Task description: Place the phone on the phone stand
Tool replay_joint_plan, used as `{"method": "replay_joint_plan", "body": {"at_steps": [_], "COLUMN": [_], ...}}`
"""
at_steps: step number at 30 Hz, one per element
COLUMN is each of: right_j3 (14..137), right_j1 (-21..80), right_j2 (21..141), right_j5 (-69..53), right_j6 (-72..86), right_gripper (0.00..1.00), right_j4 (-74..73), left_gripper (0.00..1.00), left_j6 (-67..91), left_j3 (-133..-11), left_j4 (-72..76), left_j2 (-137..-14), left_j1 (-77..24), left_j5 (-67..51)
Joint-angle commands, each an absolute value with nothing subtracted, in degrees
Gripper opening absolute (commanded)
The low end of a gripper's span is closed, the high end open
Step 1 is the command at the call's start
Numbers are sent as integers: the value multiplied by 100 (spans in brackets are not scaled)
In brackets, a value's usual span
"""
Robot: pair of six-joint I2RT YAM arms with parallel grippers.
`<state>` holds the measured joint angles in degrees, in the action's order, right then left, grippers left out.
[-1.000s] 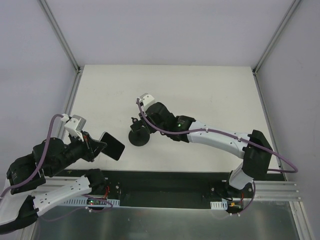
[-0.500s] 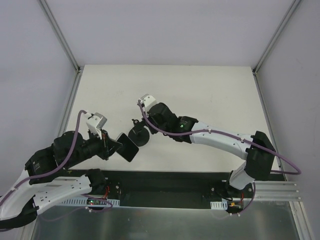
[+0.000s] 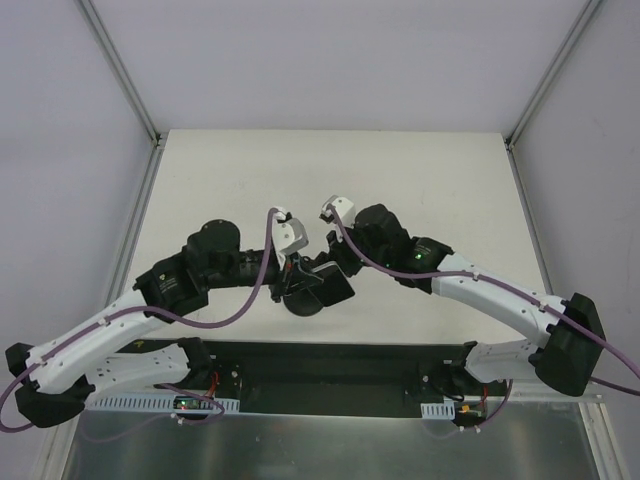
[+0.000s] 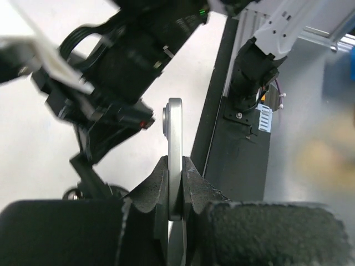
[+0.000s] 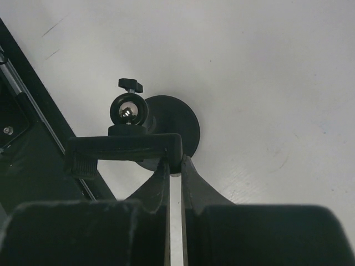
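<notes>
The phone (image 4: 175,138) shows edge-on in the left wrist view, a thin slab with a silver rim. My left gripper (image 4: 175,166) is shut on its lower end. In the top view the phone (image 3: 335,288) is held at the phone stand (image 3: 298,302), near the table's front edge. The stand's round disc base (image 5: 177,124), ball joint (image 5: 127,111) and clamp cradle (image 5: 125,147) show in the right wrist view. My right gripper (image 5: 175,162) is shut on the cradle's end. In the top view both grippers crowd together; the left gripper (image 3: 300,275) is beside the right gripper (image 3: 335,262).
The black mounting rail (image 3: 330,365) runs along the table's near edge just below the stand, and it also shows in the left wrist view (image 4: 238,160). The white table (image 3: 330,180) stretches behind the arms. Grey walls with metal posts (image 3: 125,85) frame the sides.
My left arm has swung right with the phone, from the table's left side to the stand. My right gripper and the stand have shifted a little right and nearer.
</notes>
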<state>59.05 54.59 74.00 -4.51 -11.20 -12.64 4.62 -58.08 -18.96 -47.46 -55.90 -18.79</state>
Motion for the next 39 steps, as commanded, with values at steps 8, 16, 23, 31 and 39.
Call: {"method": "replay_joint_plan", "body": {"at_steps": [8,16,23,31,39], "right_j3": [5809,5915,5985,6108,6108], "right_j1": [4992,4940,4896,4878,4860], "right_j2": [7110,7110,7093,7224,7190], "right_j5": [-2320,-2373,-2329,-2549,-2330], "right_j6": [-1661,-1907,-2039,-2135,-2171], "right_gripper": [1,1,1,1,1], "right_j4": [-756,-993,-1134,-1178,-1169], "left_gripper": [0,0,0,0,0], "left_j6": [-1555,-1608,-1556,-1714,-1416], "left_j3": [-5809,-5959,-5889,-5994,-6029], "left_j4": [-369,-755,-1028,-1098,-1213], "left_j2": [-5545,-5765,-5731,-5932,-5792], "left_j1": [-5388,-4413,-4254,-4175,-4122], "left_j5": [-3401,-4060,-3771,-3901,-3649]}}
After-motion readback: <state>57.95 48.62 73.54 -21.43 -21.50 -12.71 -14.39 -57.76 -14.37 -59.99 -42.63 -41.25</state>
